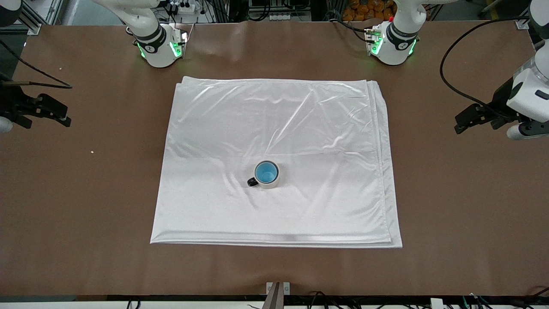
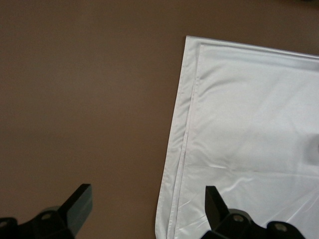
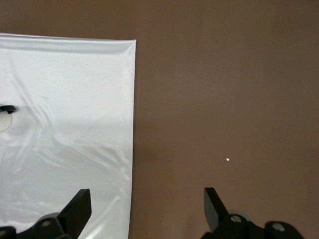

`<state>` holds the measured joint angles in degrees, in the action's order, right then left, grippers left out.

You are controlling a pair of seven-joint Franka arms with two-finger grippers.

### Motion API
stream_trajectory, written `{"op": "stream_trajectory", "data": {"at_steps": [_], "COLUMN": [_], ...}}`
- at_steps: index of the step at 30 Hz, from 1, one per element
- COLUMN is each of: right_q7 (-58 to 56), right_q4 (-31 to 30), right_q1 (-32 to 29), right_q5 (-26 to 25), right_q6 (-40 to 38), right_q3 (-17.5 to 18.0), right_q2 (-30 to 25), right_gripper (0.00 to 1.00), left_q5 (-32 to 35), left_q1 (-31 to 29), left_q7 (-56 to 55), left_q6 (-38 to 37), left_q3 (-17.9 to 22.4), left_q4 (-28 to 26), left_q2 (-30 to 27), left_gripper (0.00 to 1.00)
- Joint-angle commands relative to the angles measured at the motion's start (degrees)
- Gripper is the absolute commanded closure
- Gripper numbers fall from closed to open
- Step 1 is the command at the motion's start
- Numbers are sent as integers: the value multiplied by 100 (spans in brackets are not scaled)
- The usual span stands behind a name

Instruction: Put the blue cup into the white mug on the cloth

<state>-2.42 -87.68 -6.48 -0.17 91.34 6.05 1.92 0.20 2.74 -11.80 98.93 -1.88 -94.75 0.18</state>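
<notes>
The white mug (image 1: 271, 185) stands upright on the cloth (image 1: 300, 120), in the half nearer the front camera, its black handle (image 1: 252, 182) toward the right arm's end. The blue cup (image 1: 266, 172) sits inside the mug, with only its light blue inside showing. My left gripper (image 1: 472, 118) is open and empty over bare table at the left arm's end, by the cloth's edge (image 2: 249, 124). My right gripper (image 1: 58, 113) is open and empty over bare table at the right arm's end, by the cloth (image 3: 65, 99). A sliver of the mug (image 3: 4, 122) shows in the right wrist view.
The brown table (image 1: 450, 206) lies bare all round the cloth. A small white crumb (image 1: 92, 151) lies toward the right arm's end and also shows in the right wrist view (image 3: 228, 160). Black cables (image 1: 450, 81) hang by the left arm. A small bracket (image 1: 277, 289) sits at the front edge.
</notes>
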Motion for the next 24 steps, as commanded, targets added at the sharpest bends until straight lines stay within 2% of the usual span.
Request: {"op": "stream_trajectory", "data": {"at_steps": [1,24], "right_q7": [14,14], "right_q4": [-21,-21], "right_q1": [-73,-82], "right_q5": [97,97], "right_q6": [-37,-37], "right_q3": [46,46], "right_q2": [-42,-42], "right_gripper": [0,0], "left_q5": [-11,-11], "left_q1": [-46,-46], "left_q7": [152,617], "left_q6": [-102,-128], "left_q3": [-32,-14], "left_q4": [53,115], "left_q2": [-149,-185], "left_gripper": [0,0]}}
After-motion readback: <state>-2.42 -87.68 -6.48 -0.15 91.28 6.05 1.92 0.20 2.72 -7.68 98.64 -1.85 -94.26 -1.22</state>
